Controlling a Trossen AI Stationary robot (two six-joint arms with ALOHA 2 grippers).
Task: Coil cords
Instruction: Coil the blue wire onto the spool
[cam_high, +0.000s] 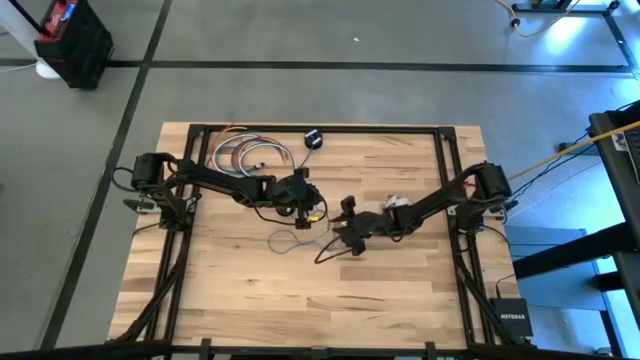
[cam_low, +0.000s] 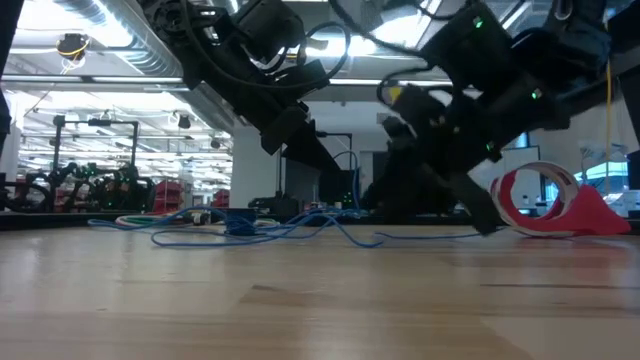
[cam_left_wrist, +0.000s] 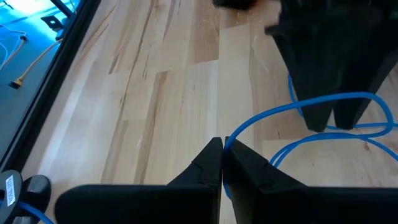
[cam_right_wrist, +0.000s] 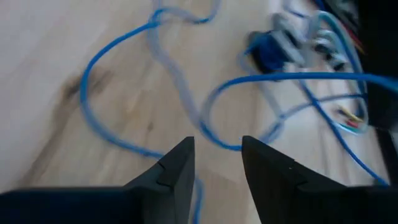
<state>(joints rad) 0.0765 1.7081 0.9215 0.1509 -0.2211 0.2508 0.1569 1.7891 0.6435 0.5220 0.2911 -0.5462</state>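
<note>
**A:** Where did the thin blue cord (cam_left_wrist: 292, 115) lie at that point?

**B:** Loose on the wooden tabletop (cam_high: 400, 280), in open loops near the middle, between the two arms. From above it was only a faint line; the wrist cameras showed it plainly as blue. One strand ran straight into the left hand (cam_left_wrist: 222, 155).

**A:** So the left hand had it?

**B:** Yes. Its fingers were pressed together with the cord pinched between their tips, the strand arching up and away from them. I'd judge it was kept there as an anchor, so that the slack could be gathered around a fixed point.

**A:** And the right hand (cam_right_wrist: 217, 155)?

**B:** Its fingers stood apart, low over the tabletop, with a bend of the cord lying just ahead of the gap. Nothing was between them. It looked lined up to take a second grip further along the strand, though that is a guess.

**A:** What else was about?

**B:** A tangle of coloured wires (cam_high: 245, 153) at the far left of the tabletop behind the left arm, and a small black puck (cam_high: 313, 139) by the far edge. From table height a red-and-white bundle (cam_low: 545, 200) sat on the wood behind the right arm.

**A:** How far along was the coiling?

**B:** Hardly begun, I'd say. The loops were wide and uneven, not stacked.
</note>
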